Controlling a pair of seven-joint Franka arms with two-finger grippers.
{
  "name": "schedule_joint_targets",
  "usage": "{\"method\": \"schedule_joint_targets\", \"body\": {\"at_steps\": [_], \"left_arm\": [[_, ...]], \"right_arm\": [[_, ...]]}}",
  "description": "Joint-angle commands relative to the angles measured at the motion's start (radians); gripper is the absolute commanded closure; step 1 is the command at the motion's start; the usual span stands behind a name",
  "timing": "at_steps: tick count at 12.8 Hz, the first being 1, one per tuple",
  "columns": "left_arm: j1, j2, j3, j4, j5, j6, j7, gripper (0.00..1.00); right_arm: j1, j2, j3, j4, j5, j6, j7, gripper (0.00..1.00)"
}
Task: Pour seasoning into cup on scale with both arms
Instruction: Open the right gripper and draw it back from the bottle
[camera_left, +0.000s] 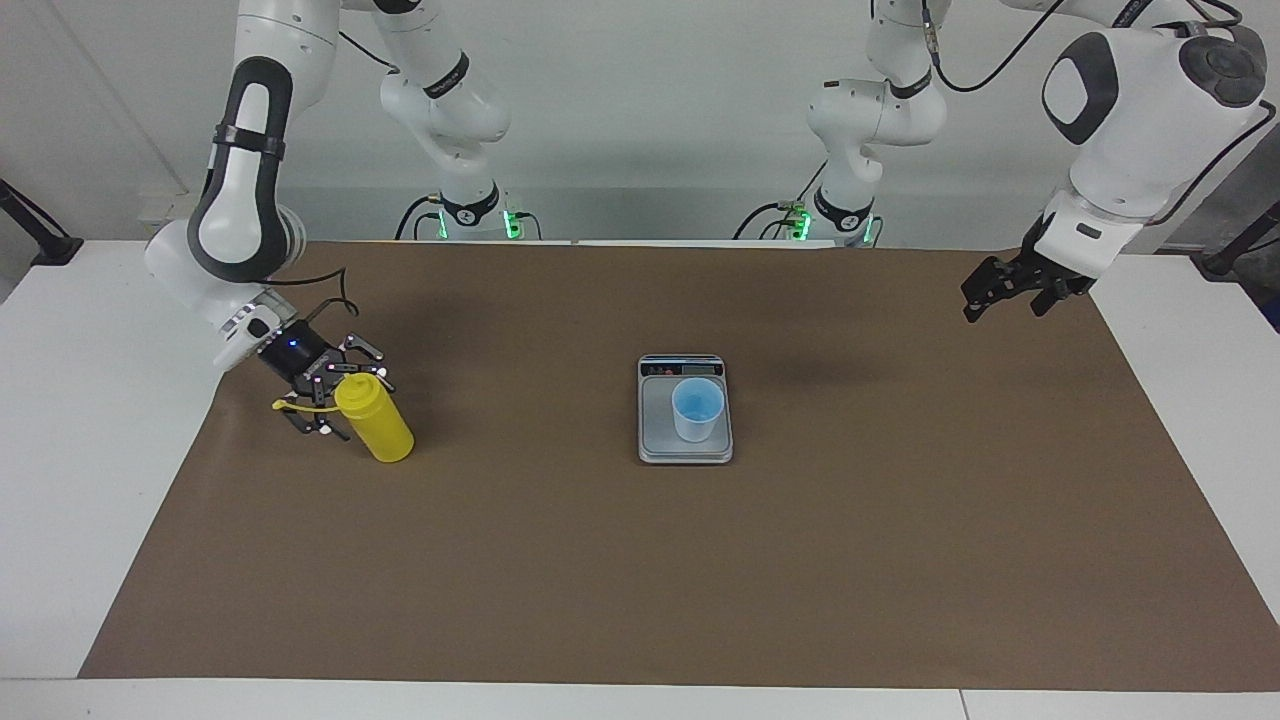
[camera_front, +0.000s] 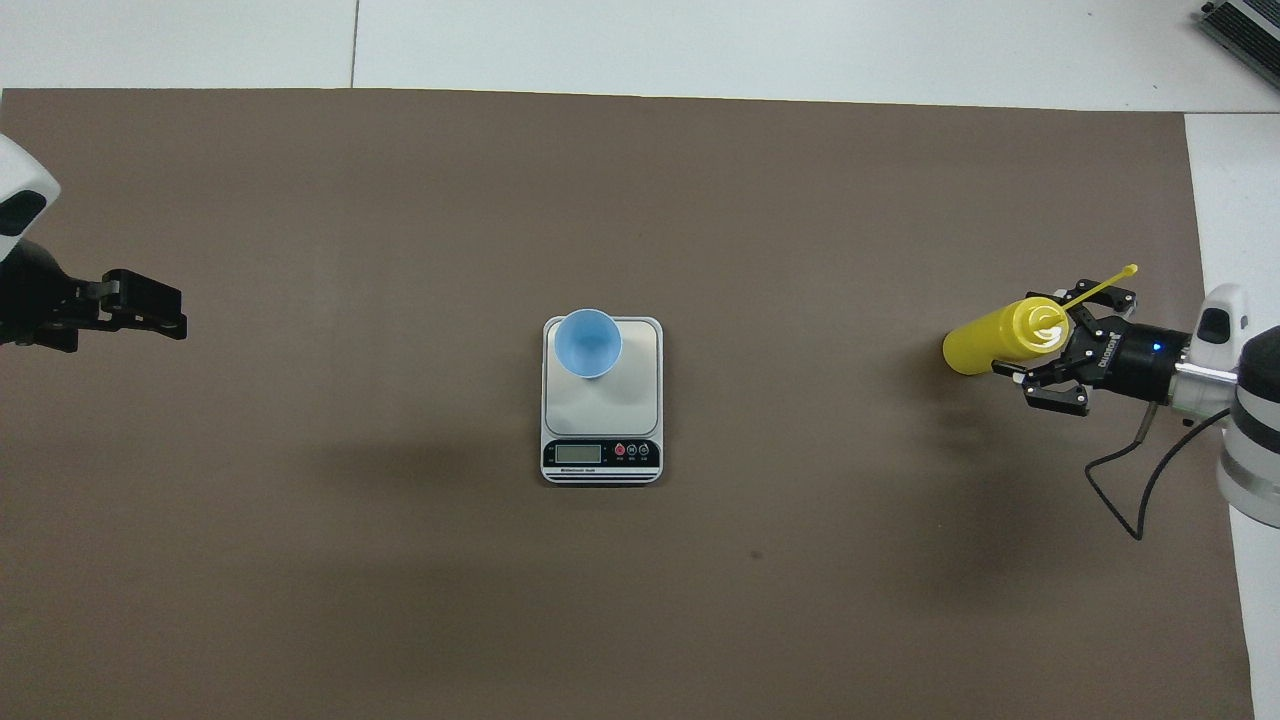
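Note:
The yellow seasoning bottle (camera_left: 378, 428) (camera_front: 985, 342) rests its base on the brown mat near the right arm's end of the table. It tilts, with its nozzle top leaning toward my right gripper (camera_left: 345, 395) (camera_front: 1050, 340). That gripper is open, its fingers spread to either side of the bottle's top, and the thin cap strap sticks out past it. The light-blue cup (camera_left: 697, 408) (camera_front: 587, 342) stands upright on the silver scale (camera_left: 655, 435) (camera_front: 600, 410) mid-table. My left gripper (camera_left: 978, 300) (camera_front: 165, 312) waits open and empty above the mat's other end.
A brown mat (camera_left: 640, 580) covers most of the white table. The scale's display strip (camera_front: 600, 455) faces the robots. A black cable (camera_front: 1130, 480) loops from the right wrist down over the mat's edge.

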Motion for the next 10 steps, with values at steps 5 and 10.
{"method": "schedule_joint_targets", "body": {"at_steps": [5, 10], "left_arm": [[0.003, -0.026, -0.004, -0.03, 0.015, 0.018, -0.011, 0.0], [0.003, -0.026, -0.004, -0.03, 0.015, 0.018, -0.011, 0.0]], "right_arm": [[-0.108, -0.02, 0.003, -0.033, -0.173, -0.025, -0.031, 0.0], [-0.142, -0.082, -0.004, -0.009, -0.319, -0.054, 0.119, 0.0]]}}
